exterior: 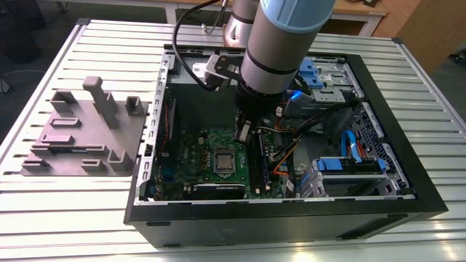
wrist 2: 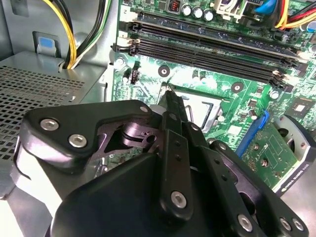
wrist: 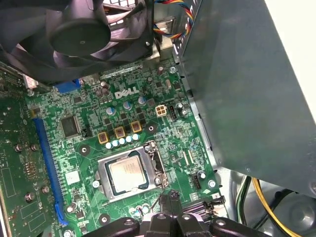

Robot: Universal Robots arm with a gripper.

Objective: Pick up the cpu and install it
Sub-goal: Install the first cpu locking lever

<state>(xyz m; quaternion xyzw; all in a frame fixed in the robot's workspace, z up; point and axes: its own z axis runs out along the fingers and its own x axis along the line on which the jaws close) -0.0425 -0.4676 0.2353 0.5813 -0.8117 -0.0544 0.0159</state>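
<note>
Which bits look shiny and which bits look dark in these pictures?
In the first wrist view, the small square silver-topped cpu gleams pale in its socket, while the round black fan looks dark. In the second wrist view, the green circuit board glows bright behind the black gripper. In the exterior view, the ribbed silver table shines, and the black computer case is shadowy inside.

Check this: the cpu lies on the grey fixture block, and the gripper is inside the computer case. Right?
Not quite. The first wrist view shows the cpu in the motherboard socket; the gripper is inside the case.
</note>
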